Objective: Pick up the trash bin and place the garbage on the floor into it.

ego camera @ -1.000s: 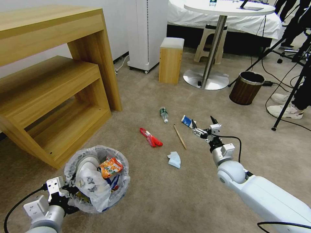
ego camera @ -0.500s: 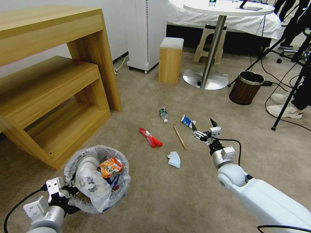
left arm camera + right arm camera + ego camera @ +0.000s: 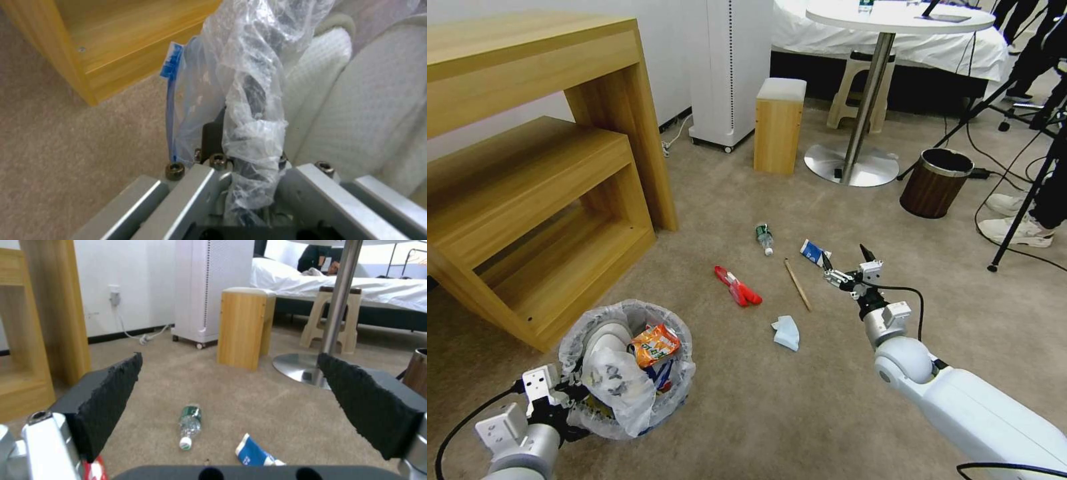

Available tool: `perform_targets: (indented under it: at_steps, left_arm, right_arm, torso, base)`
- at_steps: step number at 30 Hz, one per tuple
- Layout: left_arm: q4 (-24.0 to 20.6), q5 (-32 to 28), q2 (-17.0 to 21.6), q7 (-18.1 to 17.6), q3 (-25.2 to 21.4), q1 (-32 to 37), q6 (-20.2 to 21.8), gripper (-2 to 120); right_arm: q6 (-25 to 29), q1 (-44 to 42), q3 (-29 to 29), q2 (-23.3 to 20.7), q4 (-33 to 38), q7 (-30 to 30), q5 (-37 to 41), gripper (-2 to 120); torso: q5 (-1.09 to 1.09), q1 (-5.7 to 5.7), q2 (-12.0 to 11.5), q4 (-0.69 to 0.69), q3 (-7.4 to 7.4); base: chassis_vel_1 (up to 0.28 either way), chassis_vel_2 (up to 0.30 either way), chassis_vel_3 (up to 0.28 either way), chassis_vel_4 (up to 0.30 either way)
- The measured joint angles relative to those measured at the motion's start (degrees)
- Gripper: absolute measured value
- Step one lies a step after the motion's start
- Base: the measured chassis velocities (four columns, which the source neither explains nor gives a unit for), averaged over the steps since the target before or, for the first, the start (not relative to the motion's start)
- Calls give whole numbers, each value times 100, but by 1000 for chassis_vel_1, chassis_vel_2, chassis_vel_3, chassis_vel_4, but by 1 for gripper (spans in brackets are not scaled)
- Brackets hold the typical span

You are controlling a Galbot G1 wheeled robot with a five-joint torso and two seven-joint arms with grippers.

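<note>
Beige floor [image 3: 774, 413] — right claw [image 3: 846, 259] agape over white-blue wrapper [image 3: 256, 453].

The left gripper [image 3: 560, 399] has its fingertips hidden behind the trash bin's [image 3: 627, 367] bag-wrapped rim; the bin's dark wall is mostly veiled by plastic; the red wrapper [image 3: 95, 470] is cut off at the right wrist view's edge; the blue-white packet's [image 3: 812, 251] print is too small to read.
</note>
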Motion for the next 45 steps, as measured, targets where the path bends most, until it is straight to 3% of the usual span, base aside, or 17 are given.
perform_targets:
  at_steps: [30,35,45]
  left_arm:
    - [25,1,-5,6,28,-25,0,0]
    - [59,11,-23,11,34,-34,0,0]
    - [129,11,-61,14,9,-62,-10,0]
  right_arm:
    - [103,98,-88,38,-93,-115,-39,100]
    - [87,171,-309,77,-52,-226,268,100]
    - [-710,195,-1261,152,187,295,1384,100]
  torso:
    - [0,0,0,1,0]
    - [-1,0,0,0,1]
    - [-1,0,0,0,-1]
  base:
    - [-88,85,88,-83]
    - [-76,78,69,-75]
    - [0,0,0,0]
